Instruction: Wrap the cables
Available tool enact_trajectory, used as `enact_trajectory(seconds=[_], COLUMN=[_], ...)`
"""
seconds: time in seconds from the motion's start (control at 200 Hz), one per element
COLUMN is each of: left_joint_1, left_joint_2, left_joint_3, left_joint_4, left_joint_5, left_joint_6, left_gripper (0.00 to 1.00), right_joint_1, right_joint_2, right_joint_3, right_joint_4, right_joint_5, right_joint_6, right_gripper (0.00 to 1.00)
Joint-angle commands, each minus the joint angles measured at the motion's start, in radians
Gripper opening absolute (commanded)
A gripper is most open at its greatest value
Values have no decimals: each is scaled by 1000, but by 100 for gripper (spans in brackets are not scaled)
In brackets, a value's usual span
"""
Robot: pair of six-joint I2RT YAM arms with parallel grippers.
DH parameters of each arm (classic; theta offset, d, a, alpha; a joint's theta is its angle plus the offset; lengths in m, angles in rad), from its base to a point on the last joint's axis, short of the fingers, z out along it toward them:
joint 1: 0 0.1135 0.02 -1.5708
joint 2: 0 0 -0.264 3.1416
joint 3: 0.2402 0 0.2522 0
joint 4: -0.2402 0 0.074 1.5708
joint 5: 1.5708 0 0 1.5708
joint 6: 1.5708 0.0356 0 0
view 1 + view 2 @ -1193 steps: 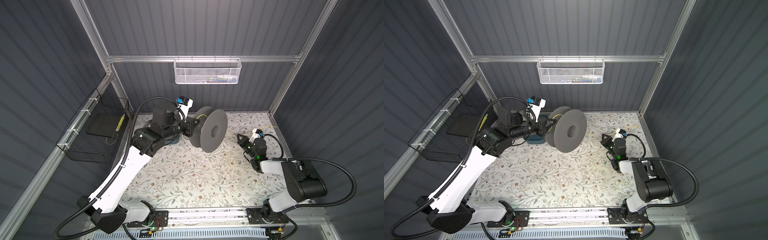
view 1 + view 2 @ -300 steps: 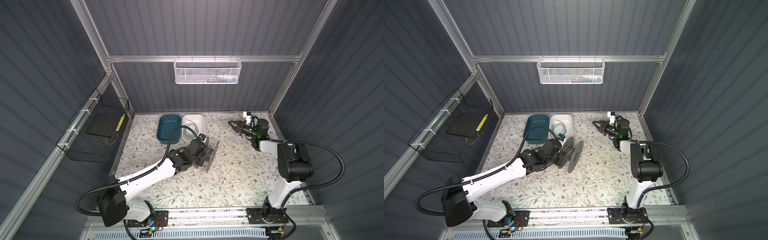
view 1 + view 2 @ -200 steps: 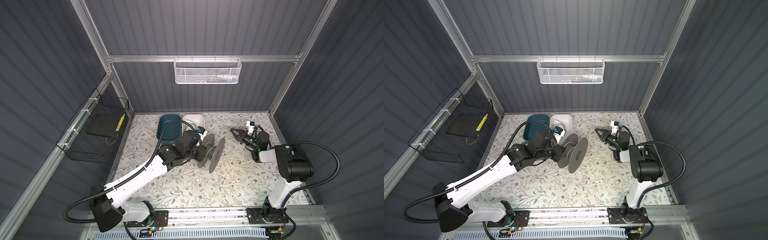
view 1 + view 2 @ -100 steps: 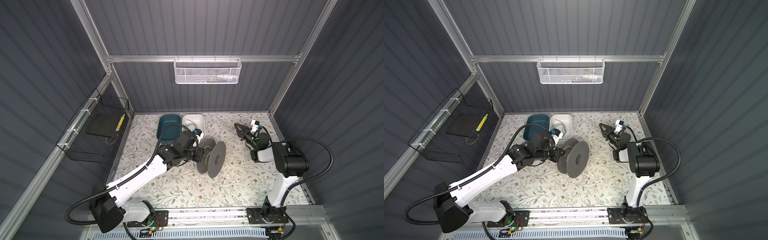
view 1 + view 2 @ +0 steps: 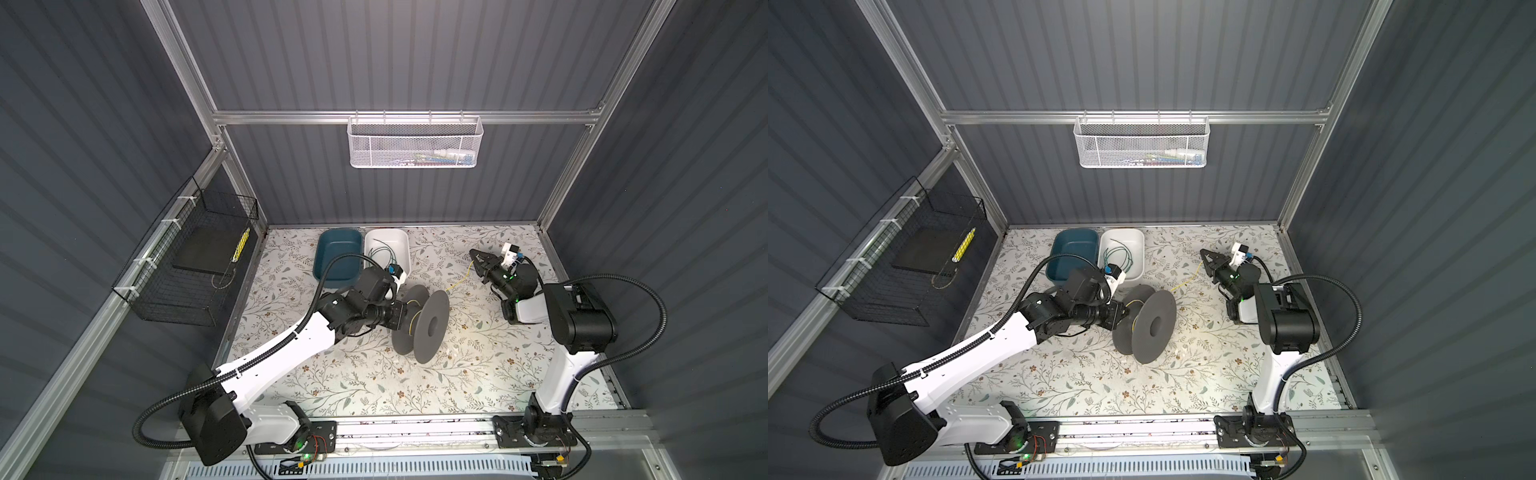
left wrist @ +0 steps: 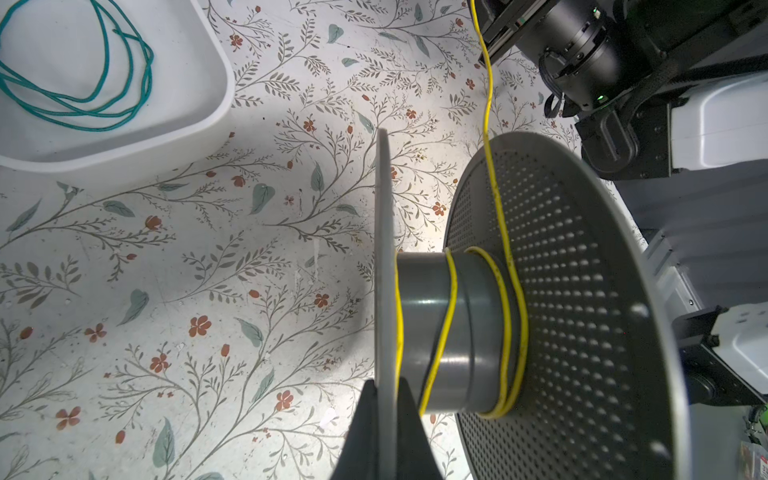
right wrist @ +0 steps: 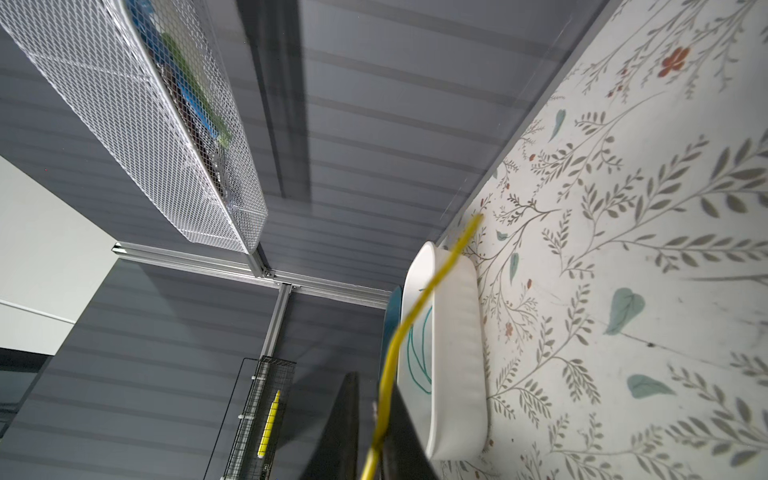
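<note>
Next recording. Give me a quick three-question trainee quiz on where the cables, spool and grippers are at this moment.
1. Fill in: the yellow cable runs from the spool to the ____ gripper.
2. The left gripper is shut on: A) the spool's flange; B) the yellow cable; C) the white tray.
3. True or false: the green cable is wound on the spool.

Key:
1. right; the right gripper pinches the yellow cable.
2. A.
3. False; it lies loose in the white tray.
</note>
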Motion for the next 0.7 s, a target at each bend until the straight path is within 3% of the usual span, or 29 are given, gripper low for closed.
enact_trajectory(seconds=[0.0,0.365,0.695], left_joint_1=[-7,-3,52], left_joint_2=[-34,-126,-82], left_joint_3=[3,14,156], left_joint_4=[6,33,251], left_joint_5=[24,2,-59], left_joint_6=[7,-39,-182], left_gripper=[0,0,0], right_joint_1=[-27,-35,68], right_joint_2=[-19,-63,-67], right_joint_3=[32,36,-233], right_joint_4=[-30,-252,37], right_joint_5=[23,20,151], right_joint_6=[-32,-246,-181], right_gripper=[3,0,0])
